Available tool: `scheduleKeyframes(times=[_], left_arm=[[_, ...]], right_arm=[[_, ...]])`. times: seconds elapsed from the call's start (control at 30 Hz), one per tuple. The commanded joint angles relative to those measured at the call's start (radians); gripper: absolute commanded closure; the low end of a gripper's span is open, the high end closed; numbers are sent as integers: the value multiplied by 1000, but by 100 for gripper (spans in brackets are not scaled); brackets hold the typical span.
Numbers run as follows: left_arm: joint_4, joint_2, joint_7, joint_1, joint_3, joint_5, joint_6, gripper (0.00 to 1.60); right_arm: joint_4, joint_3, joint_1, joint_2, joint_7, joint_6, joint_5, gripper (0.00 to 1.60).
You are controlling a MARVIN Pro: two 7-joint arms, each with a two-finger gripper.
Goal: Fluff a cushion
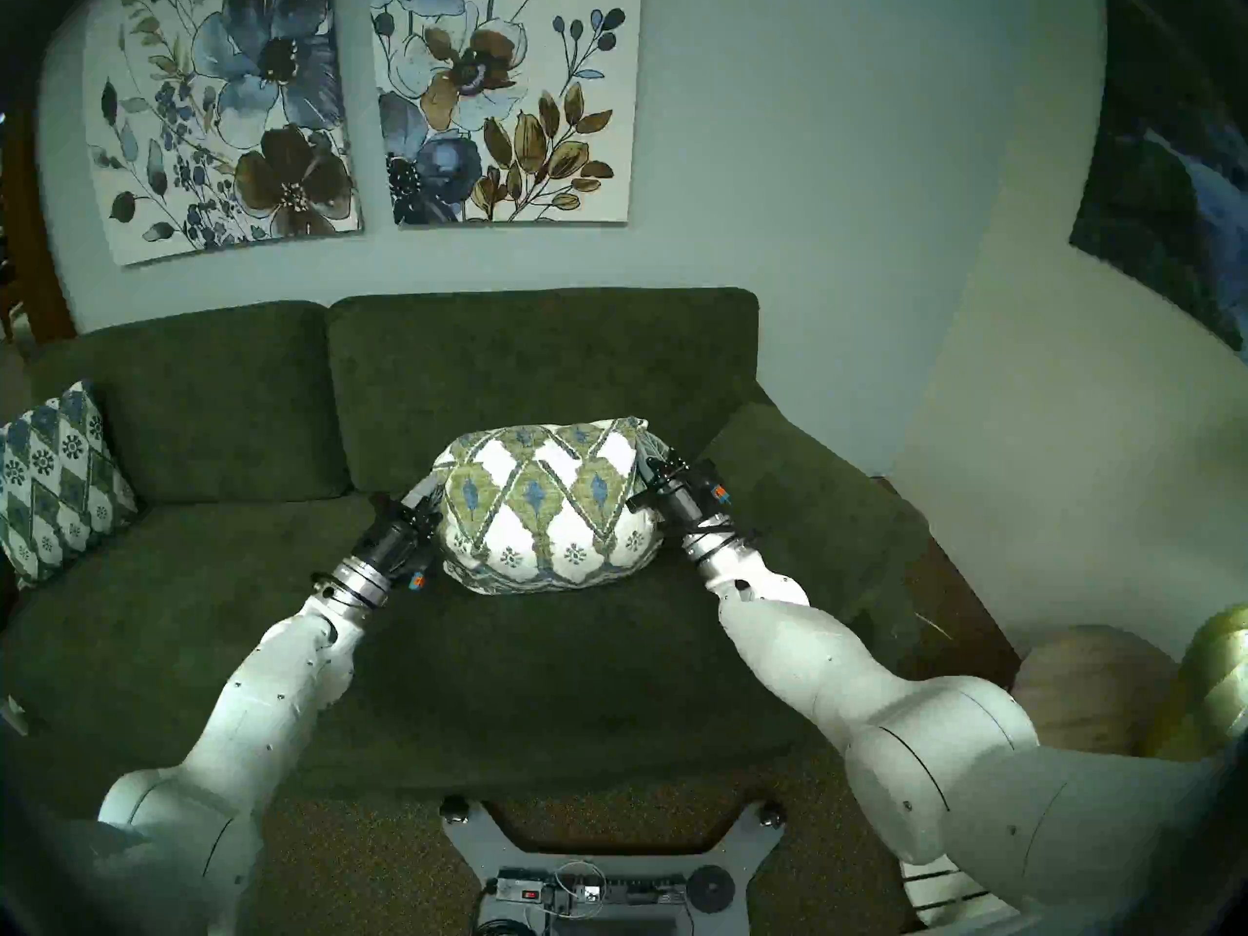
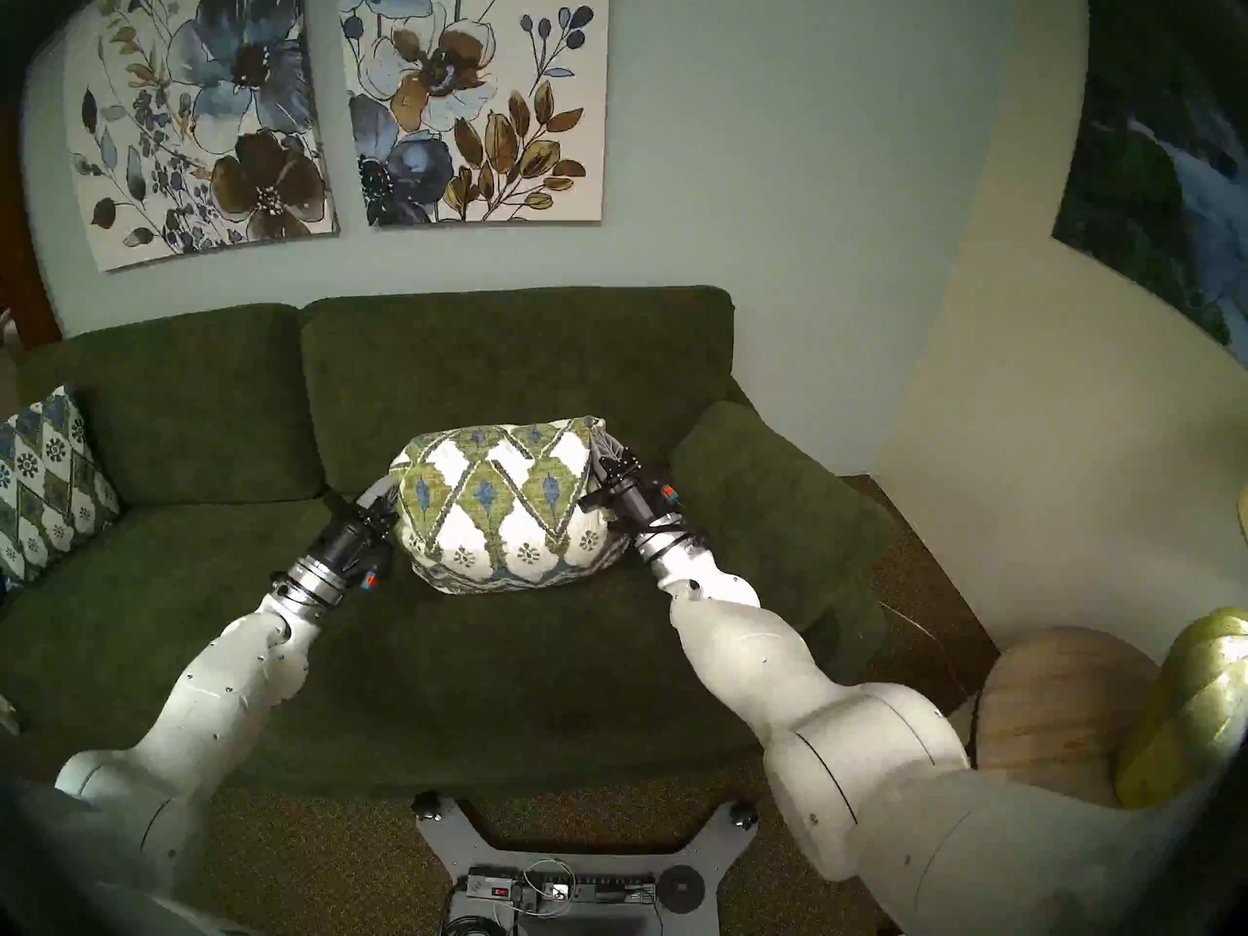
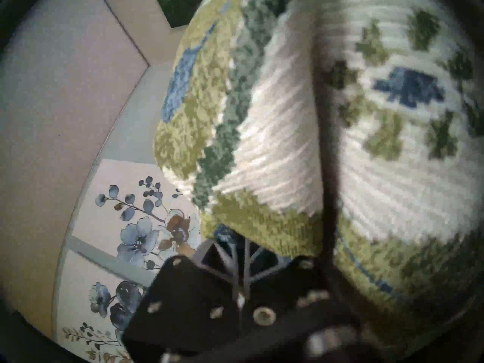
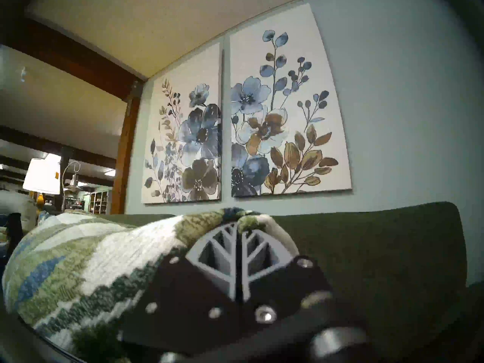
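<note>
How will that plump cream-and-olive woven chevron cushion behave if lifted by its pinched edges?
The plump cream-and-olive woven chevron cushion probably sags and bulges rather than staying flat: it is already bunched between the left tool and right tool. Its coarse weave likely resists slipping.

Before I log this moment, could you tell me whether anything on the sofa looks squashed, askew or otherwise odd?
Only the cushion: it is bunched into a rounded lump, pinched at both ends by the left claw and right claw, its chevrons bowed. The bluer pillow leans normally at the sofa's far left.
</note>
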Motion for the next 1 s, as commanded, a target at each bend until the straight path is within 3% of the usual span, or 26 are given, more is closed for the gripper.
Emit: scheduleKeyframes(times=[0.0,0.53,0.97], left_arm=[[-4,-16,-16,-111,-12,-14,-4,160],[60,-52,-116,-191,-17,-21,0,160],[189,-102,-226,-196,-14,-28,13,160]], right_arm=[[-6,-13,109,-39,-13,4,-24,160],[60,-46,155,-52,-69,36,-63,160],[141,-89,121,-48,-107,60,-102,160]])
